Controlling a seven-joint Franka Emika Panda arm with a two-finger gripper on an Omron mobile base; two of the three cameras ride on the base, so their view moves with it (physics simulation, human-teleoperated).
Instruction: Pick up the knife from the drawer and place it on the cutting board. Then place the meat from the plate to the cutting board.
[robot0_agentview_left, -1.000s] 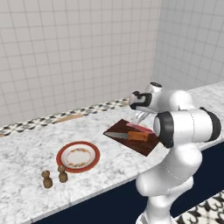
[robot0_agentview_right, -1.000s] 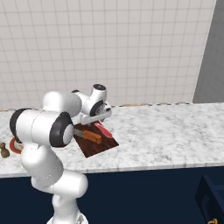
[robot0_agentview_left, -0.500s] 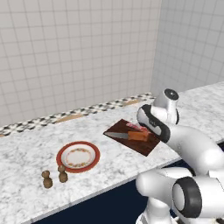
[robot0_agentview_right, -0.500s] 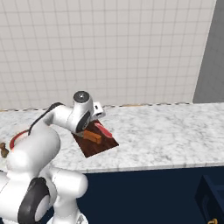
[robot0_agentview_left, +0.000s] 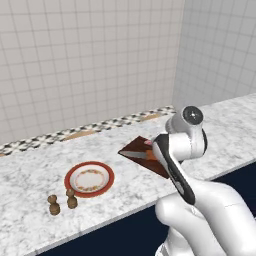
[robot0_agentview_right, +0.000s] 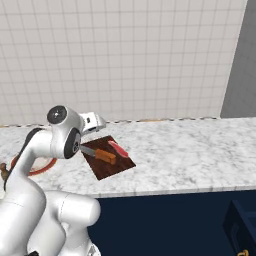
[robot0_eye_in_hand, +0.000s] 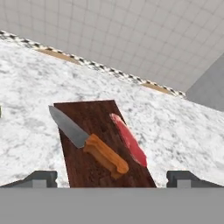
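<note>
Lying side by side on the cutting board (robot0_eye_in_hand: 103, 144), the knife (robot0_eye_in_hand: 89, 143) and the meat (robot0_eye_in_hand: 129, 139) sit just beyond the gripper (robot0_eye_in_hand: 113, 178), whose jaws stand spread wide and hold nothing. The knife's grey blade overhangs the board's left edge — its orange handle rests on dark reddish wood. The red-rimmed plate (robot0_agentview_left: 90, 178) sits bare on the white-grey marbled counter (robot0_agentview_right: 190, 155), left of the board, with tiled walls behind.

Even, bright rendered light
The counter (robot0_agentview_left: 35, 170) is being lit flatly; no hard shadows or glare are being cast; edges are staying sharp.
</note>
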